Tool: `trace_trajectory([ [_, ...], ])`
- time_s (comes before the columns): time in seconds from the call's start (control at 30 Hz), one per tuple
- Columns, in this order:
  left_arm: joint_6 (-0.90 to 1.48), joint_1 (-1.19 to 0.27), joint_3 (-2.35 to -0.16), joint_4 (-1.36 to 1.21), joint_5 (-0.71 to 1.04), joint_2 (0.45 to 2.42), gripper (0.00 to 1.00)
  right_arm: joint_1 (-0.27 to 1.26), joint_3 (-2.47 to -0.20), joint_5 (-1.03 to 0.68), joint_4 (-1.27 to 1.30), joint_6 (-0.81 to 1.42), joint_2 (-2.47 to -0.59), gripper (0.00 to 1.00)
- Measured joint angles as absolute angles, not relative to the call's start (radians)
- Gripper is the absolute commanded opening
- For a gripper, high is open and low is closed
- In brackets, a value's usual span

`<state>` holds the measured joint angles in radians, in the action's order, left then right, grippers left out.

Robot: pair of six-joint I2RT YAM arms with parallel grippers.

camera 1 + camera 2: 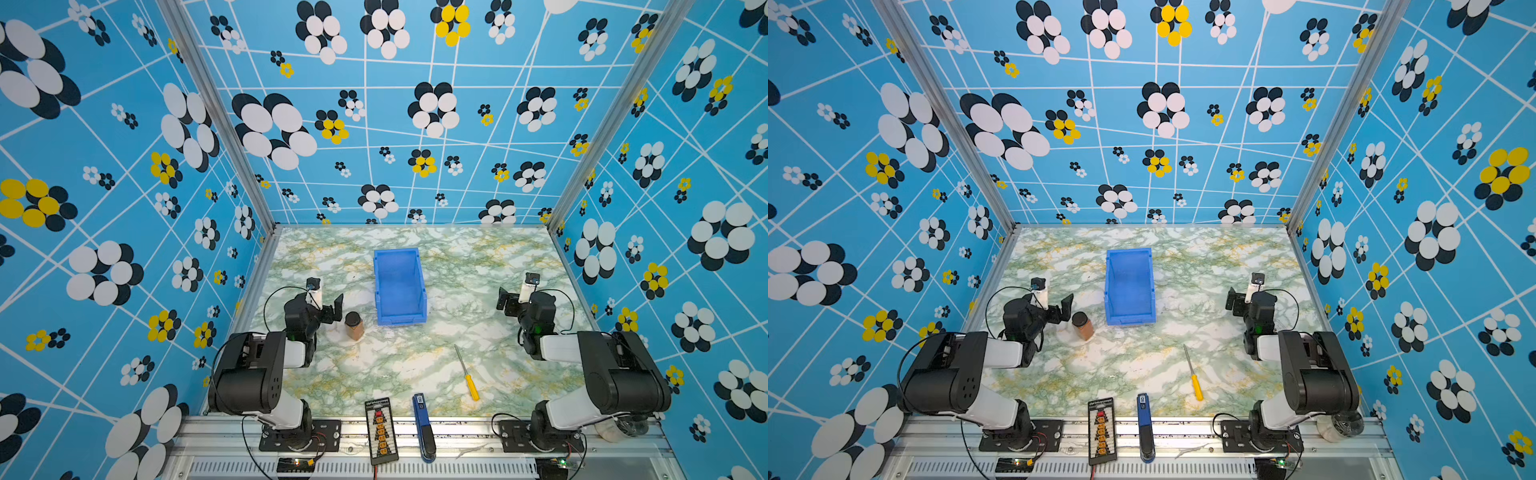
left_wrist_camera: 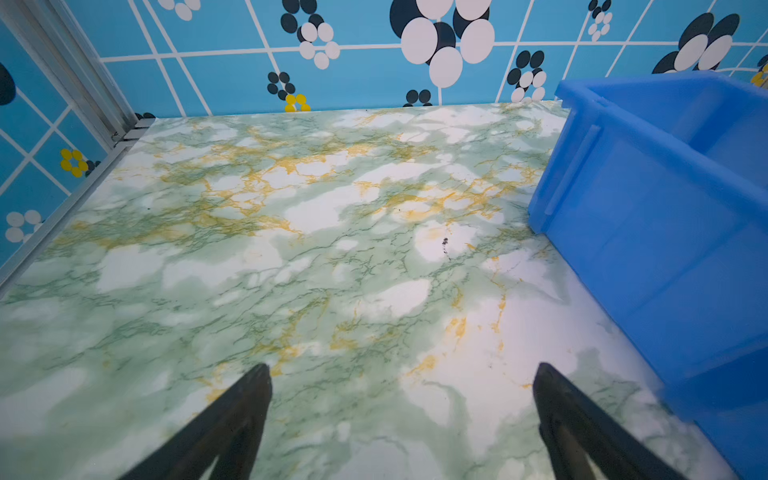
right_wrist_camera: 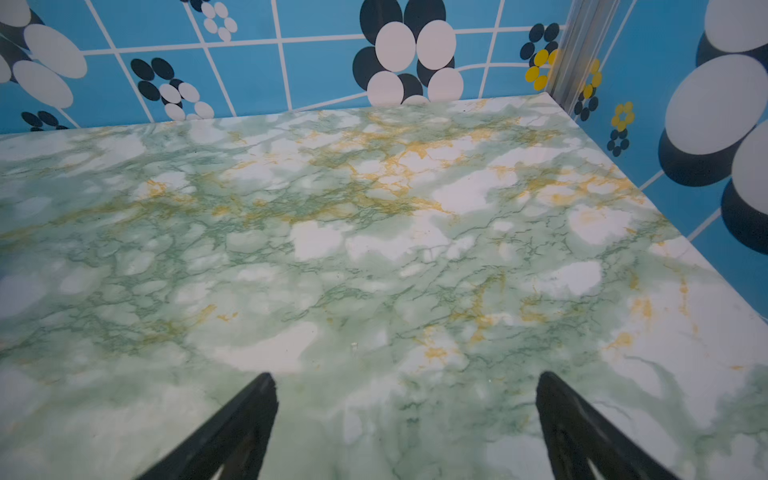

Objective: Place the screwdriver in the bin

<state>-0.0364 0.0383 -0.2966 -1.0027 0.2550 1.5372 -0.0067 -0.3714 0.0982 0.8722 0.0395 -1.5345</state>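
Where the green-veined marble table (image 1: 415, 365) spreads across the booth floor, you have the blue bin (image 1: 398, 291) standing upright near its middle in both top views, its lower lipped front turned toward the front rail. Your two arms sit folded on either side of it. The left gripper (image 1: 336, 309) hangs just off the bin's front left corner, and its wrist view shows you both dark fingers (image 2: 249, 399) spread wide over the tabletop, clasping nothing, with the outer wall of the bin (image 2: 665, 232) close by. The right gripper (image 1: 505, 303) hangs on the bin's other side, well clear of it; its wrist view likewise gives you fingers (image 3: 557, 403) standing wide apart above the marble, gripping nothing. At the front edge a black connector board (image 1: 380, 430) and a blue-and-black pen-like tool (image 1: 423, 424) lie side by side, each partly on the table and partly on the rail. A brown jar (image 1: 354, 326) with a dark lid stands upright just beside the left gripper, between it and the bin's front; you cannot tell whether they touch. The screwdriver (image 1: 466, 372) lies flat on the table, outside the bin and well apart from it, on the right arm's side near the front edge, yellow handle toward the rail, thin shaft angled back toward the bin, neither gripper near it.
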Motion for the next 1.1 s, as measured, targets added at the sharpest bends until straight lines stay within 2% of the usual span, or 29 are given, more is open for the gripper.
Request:
trace_trajectory([
  [1.1, -0.037, 0.037, -0.339, -0.993, 0.285, 1.537, 0.99, -0.007, -0.371, 0.098, 0.872, 0.039, -1.534, 0.99],
])
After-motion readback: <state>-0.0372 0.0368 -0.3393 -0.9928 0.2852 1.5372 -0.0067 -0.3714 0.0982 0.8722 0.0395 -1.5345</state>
